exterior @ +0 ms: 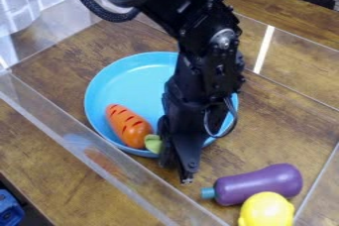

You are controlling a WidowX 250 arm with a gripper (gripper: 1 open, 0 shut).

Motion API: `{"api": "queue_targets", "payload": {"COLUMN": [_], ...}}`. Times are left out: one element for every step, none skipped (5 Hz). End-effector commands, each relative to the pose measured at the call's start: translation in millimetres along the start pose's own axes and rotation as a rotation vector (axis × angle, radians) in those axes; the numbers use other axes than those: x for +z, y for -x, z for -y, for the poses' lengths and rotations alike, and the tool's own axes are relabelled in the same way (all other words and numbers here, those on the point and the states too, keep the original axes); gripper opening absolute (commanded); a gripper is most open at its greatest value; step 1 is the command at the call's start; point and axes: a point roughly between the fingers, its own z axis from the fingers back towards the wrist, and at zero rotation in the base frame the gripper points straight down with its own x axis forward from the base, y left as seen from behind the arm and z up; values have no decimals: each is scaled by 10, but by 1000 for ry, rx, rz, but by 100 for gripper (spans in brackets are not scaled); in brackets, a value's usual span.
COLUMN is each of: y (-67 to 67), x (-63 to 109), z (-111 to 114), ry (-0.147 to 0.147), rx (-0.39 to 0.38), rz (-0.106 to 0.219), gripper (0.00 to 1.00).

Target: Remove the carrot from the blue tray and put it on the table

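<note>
The wood-grain table lies beneath the blue tray; with my gripper nearly closed beside the carrot, I should confirm its leafy end is pinched, then lift gently.

Robotics lab or test bench, by the look of it; the room itself barely shows. One black robot arm with exposed dark cable. One wood-grain tabletop, bounded by a transparent plastic wall. Toy-like produce as test pieces: purple eggplant, yellow lemon, orange carrot, the last in a round blue tray.
</note>
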Motion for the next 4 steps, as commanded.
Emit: {"api": "queue_targets", "payload": {"y": [-9, -12, -16, -23], "x": [153, 183, 209, 237], "z": [-40, -25, -8, 10], "ry": [-5, -1, 3, 8], "rx": [26, 27, 28, 26], "rz": [54, 68, 84, 101], "gripper": [0, 0, 0, 0]}}
